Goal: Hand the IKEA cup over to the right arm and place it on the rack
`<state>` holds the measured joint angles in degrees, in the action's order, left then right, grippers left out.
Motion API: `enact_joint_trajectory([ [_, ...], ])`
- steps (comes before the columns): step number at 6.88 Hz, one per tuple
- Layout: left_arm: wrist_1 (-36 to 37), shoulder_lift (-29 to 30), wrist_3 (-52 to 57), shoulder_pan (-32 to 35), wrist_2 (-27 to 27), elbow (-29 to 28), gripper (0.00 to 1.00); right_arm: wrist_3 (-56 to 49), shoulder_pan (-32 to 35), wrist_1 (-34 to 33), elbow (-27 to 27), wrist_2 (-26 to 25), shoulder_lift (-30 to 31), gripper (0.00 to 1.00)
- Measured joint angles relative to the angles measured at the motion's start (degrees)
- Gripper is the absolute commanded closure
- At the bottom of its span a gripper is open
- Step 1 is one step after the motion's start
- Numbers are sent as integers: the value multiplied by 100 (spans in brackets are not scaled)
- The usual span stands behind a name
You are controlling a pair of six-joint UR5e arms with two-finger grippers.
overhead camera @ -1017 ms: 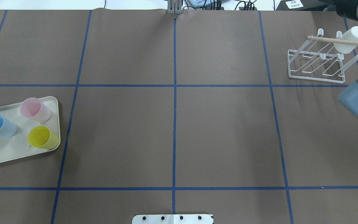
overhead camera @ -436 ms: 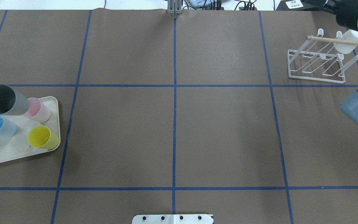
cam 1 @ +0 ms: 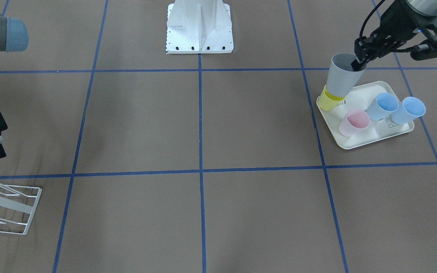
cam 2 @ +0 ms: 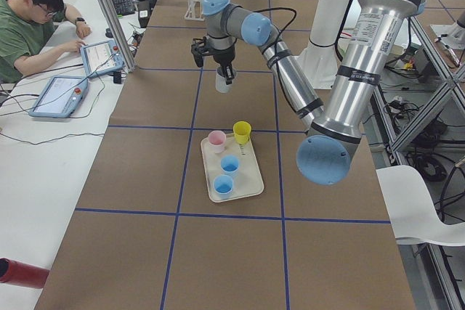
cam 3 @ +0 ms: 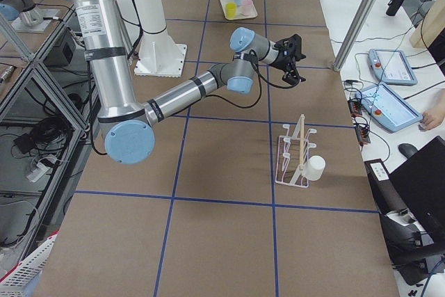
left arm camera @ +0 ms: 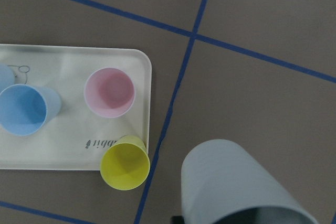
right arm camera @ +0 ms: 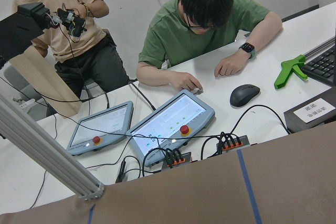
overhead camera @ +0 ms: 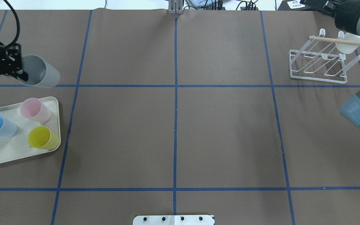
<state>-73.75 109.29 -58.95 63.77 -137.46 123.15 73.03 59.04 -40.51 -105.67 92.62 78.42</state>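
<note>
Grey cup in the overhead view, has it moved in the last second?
Yes. The grey cup went from the near-left corner of the tray to beyond its far edge, up the view and rightward, held by the left end effector.

The table point(overhead camera: 223, 131) has a brown cover, maybe paper, crossed by blue lines point(overhead camera: 175, 125). On it sit a cream tray point(overhead camera: 9, 150) at the left, a white rack point(overhead camera: 319, 65) upper right, and a white plate point(overhead camera: 173, 219) bottom middle.
</note>
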Motion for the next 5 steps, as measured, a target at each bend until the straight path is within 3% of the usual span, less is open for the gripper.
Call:
enact_joint_trajectory([
  [3, -3786, 38, -2562, -260, 188, -1116, 100, 877, -348, 38, -8, -7, -311, 1],
  [5, -5817, 52, -3750, -659, 949, -1723, 100, 2093, -818, 21, 18, 23, -695, 1],
])
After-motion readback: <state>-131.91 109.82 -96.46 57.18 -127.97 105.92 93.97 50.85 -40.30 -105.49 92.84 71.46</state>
